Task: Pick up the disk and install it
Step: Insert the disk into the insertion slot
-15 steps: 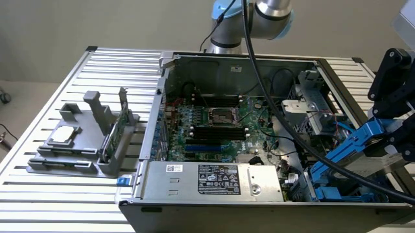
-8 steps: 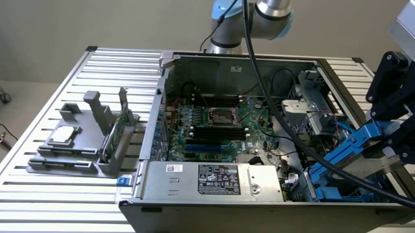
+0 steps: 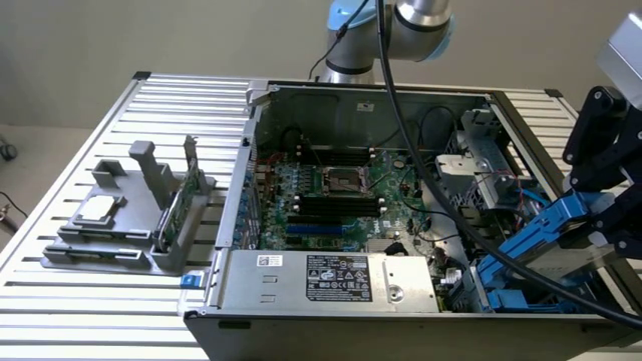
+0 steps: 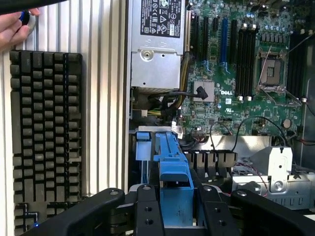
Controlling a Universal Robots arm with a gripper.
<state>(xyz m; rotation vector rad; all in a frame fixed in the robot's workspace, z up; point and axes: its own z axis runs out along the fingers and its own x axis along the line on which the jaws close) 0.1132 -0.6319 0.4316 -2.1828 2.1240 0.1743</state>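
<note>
Black matte pincer point(image 4: 178, 210) clamps flat, blue-railed disk point(image 4: 172, 164).

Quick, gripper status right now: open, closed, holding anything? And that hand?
Gripper: closed on the disk, gripping it at its blue rail.
Person's hand: fingers curled; whether it holds anything cannot be told.

The silver-grey robot arm with pale blue joint caps point(image 3: 393, 26) stands at the back of the scene in the exterior view. Its black, link-fingered pincer point(image 3: 602, 214) is at the exterior view's right, pitched at a slant. The pincer's fingers point(image 4: 147, 211) grip both sides of the flat silver-grey disk framed by blue plastic rails point(image 4: 173, 162), carrying it tilted.
</note>
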